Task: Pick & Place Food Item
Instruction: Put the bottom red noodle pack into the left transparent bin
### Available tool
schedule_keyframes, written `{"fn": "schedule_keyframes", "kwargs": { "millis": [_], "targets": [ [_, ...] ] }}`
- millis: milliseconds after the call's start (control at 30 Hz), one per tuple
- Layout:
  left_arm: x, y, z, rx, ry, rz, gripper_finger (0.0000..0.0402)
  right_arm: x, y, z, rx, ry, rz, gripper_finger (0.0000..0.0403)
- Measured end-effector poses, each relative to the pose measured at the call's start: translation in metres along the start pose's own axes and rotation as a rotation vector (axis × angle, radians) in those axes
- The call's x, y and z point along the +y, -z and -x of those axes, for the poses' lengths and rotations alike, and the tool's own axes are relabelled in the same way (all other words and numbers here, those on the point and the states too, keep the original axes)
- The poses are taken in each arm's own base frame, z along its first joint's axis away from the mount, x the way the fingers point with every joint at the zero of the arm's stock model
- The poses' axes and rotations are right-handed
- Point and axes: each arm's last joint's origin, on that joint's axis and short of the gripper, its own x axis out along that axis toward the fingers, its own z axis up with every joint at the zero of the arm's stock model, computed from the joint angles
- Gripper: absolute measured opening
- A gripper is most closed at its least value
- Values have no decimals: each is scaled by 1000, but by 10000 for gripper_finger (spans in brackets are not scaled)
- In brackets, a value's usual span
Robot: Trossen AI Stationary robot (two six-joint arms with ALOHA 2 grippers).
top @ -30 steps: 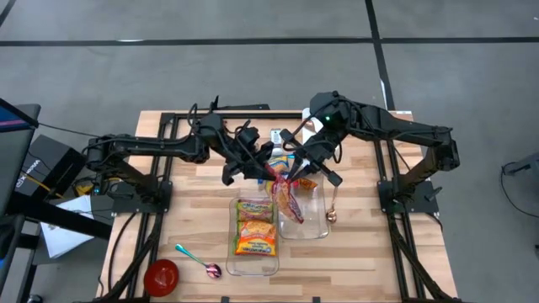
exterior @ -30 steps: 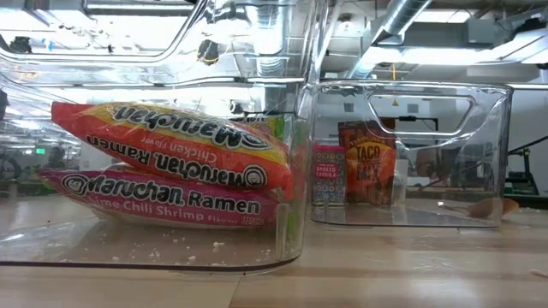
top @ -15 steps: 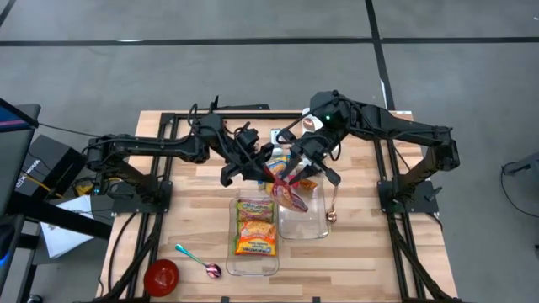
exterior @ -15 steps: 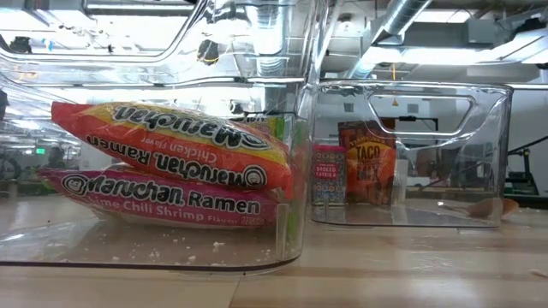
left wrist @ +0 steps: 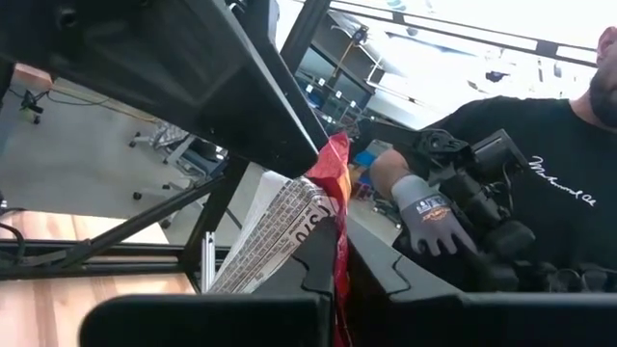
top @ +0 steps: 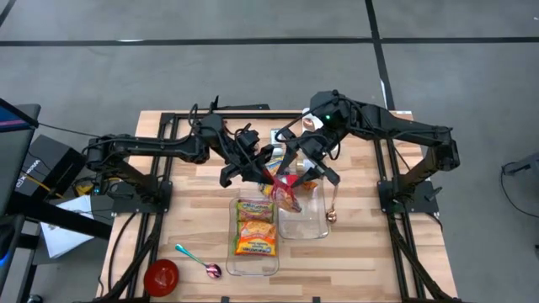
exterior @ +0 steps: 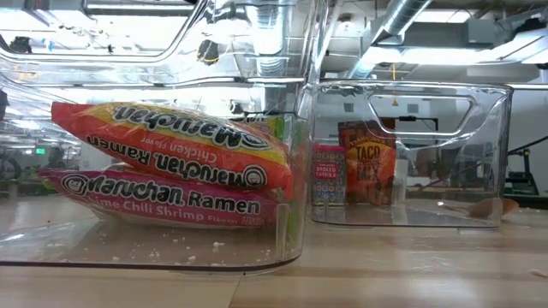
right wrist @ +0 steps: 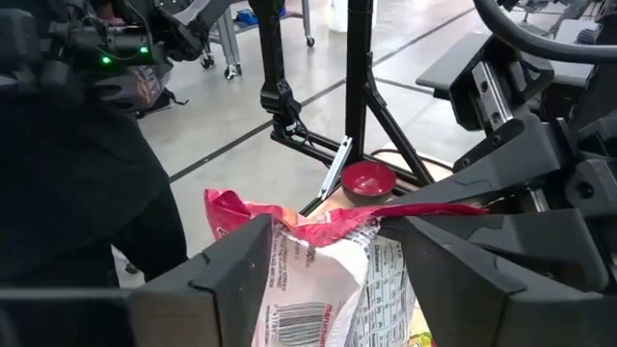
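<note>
A ramen packet (top: 285,189) with a red crimped end hangs in the air over the right one of two clear bins (top: 306,220). My left gripper (top: 268,175) is shut on that end. My right gripper (top: 301,172) is open beside it, one finger (right wrist: 224,270) on each side of the packet's (right wrist: 323,289) upper part; whether they touch it I cannot tell. The left clear bin (top: 229,252) holds two ramen packets (exterior: 171,145), one lying on the other. In the low view the right bin (exterior: 411,154) has a taco mix packet and a small pink box in it. My left gripper pinches the packet's red crimped end seam (left wrist: 335,169) between its two fingers. The fingers come in about level from the table's left. The packet hangs below them, clear of the bins and the table.
A red bowl (top: 161,276) and a spoon (top: 198,261) lie at the near left. A copper-coloured spoon (top: 332,212) lies right of the right bin. Small packets (exterior: 368,171) stand beyond the bins. A person with a grey glove (left wrist: 432,214) stands past the table.
My right gripper has opened and rolled a little in place, letting go of the hanging packet. The packet stays in my left gripper, which has kept still.
</note>
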Motion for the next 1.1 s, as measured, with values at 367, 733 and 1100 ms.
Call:
{"fn": "schedule_keyframes", "kwargs": {
  "millis": [367,733,1100],
  "targets": [
    [9,9,4,82,-47,66,0,13,5,11,85,-1,-104,209],
    [13,34,1,237,-154,321,0,40,19,30,274,-4,-285,196],
    [-12,69,-20,414,-194,621,0,55,27,44,391,1,-362,188]
  ]
}}
